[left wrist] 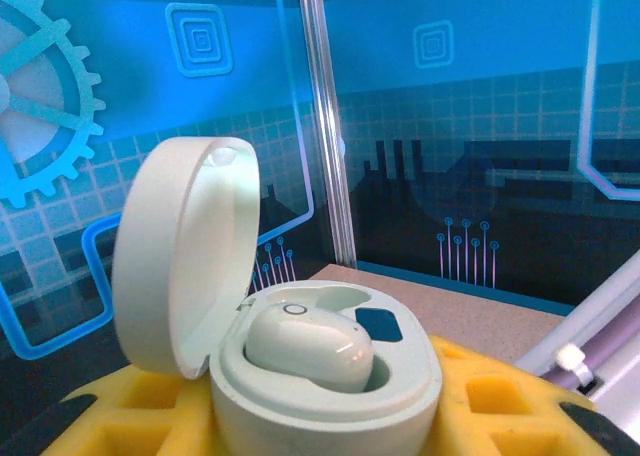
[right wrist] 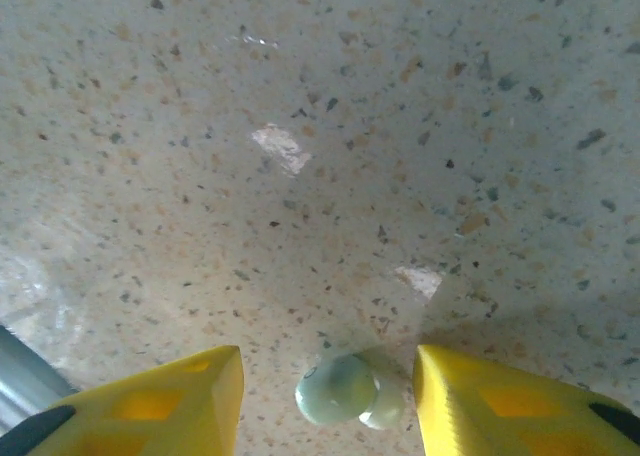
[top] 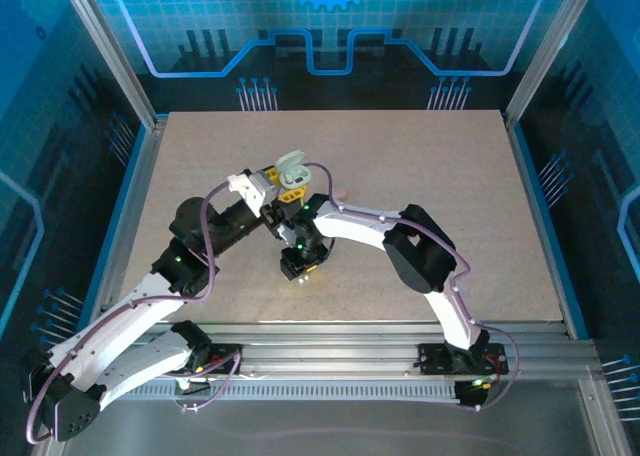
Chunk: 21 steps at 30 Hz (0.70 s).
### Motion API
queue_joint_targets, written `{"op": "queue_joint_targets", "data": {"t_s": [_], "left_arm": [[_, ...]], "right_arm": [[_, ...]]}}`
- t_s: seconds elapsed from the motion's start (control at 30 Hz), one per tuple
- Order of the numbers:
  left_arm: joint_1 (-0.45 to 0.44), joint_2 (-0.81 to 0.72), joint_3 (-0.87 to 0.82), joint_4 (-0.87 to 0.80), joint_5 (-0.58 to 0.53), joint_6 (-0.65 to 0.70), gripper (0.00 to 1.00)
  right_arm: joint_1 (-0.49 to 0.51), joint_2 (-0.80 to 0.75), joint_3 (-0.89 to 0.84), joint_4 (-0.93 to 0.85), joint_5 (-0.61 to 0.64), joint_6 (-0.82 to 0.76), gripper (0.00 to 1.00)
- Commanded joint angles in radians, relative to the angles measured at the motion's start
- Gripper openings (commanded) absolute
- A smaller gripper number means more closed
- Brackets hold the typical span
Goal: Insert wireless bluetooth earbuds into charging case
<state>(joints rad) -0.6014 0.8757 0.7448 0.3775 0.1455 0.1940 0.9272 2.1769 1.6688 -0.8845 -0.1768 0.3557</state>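
My left hand (top: 288,184) clamps the open charging case (left wrist: 320,401) lid-up, seated earbud (left wrist: 308,348) inside, steady for loading; my right hand (right wrist: 324,404) is released, straddling the loose earbud (right wrist: 342,390) on the table (right wrist: 300,126) to pinch it

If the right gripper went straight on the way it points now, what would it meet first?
Likely the pale mint earbud lying between the open fingers of the right gripper, then the table right under it. Depth is hard to judge from the wrist view.
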Motion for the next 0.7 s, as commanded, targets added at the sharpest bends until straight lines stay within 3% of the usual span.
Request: {"op": "queue_joint_targets", "data": {"t_s": [0.0, 0.37, 0.67], "left_arm": [[0.002, -0.020, 0.028, 0.012, -0.011, 0.014, 0.36], [0.003, -0.011, 0.021, 0.017, -0.014, 0.024, 0.36], [0.003, 0.014, 0.031, 0.021, 0.002, 0.015, 0.36]], "right_arm": [[0.018, 0.038, 0.057, -0.104, 0.085, -0.046, 0.49], [0.048, 0.078, 0.124, -0.215, 0.217, -0.042, 0.37], [-0.026, -0.043, -0.017, -0.126, 0.214, 0.036, 0.35]]}}
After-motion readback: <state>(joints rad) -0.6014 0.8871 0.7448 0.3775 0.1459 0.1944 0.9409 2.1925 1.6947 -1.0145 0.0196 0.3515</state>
